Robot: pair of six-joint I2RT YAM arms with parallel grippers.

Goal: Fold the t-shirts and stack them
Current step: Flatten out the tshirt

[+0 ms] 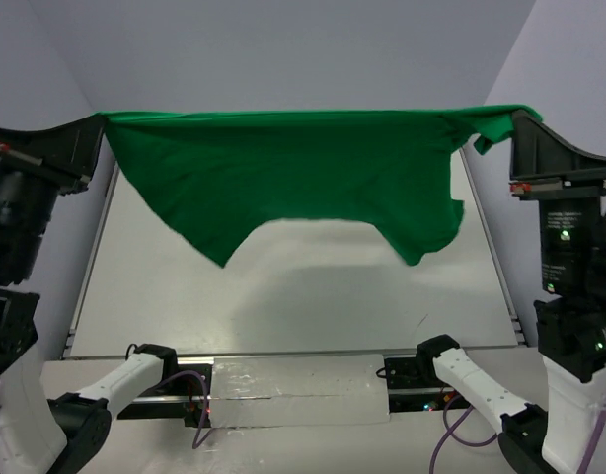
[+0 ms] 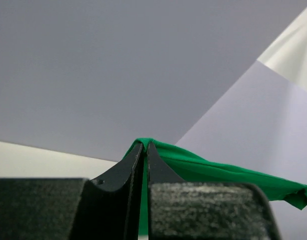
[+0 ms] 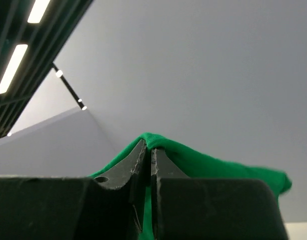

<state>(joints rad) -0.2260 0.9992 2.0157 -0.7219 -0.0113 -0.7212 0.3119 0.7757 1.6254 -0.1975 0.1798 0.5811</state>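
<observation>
Pale grey walls close in a white counter [image 1: 283,306], and nothing lies on its bare surface. The green t-shirt [image 1: 303,168] hangs in the air above it, stretched wide between the two arms. Its top edge is pulled into a nearly straight line and its lower edge droops in two uneven lobes, well apart from the counter.

The left claw [image 1: 96,122] is clamped tight on one end of that top edge. In the left wrist view its fingers [image 2: 136,165] meet with green cloth [image 2: 218,172] pinched at the tips. The right claw [image 1: 515,120] is likewise closed on the other end, where a small bunch of fabric sticks out past it. The right wrist view shows the cloth [image 3: 208,167] draped over the closed tips [image 3: 148,143].

As a judgement, the task is at an early stage. The garment is lifted and spread, but no fold is visible and nothing has been stacked. Laying it flat, folding it and setting it on a pile all appear to remain. No other t-shirt shows in any view.

No print, brand or label can be seen on the shirt. No neck tag shows from these angles, and no readable writing appears on the arms or walls.
</observation>
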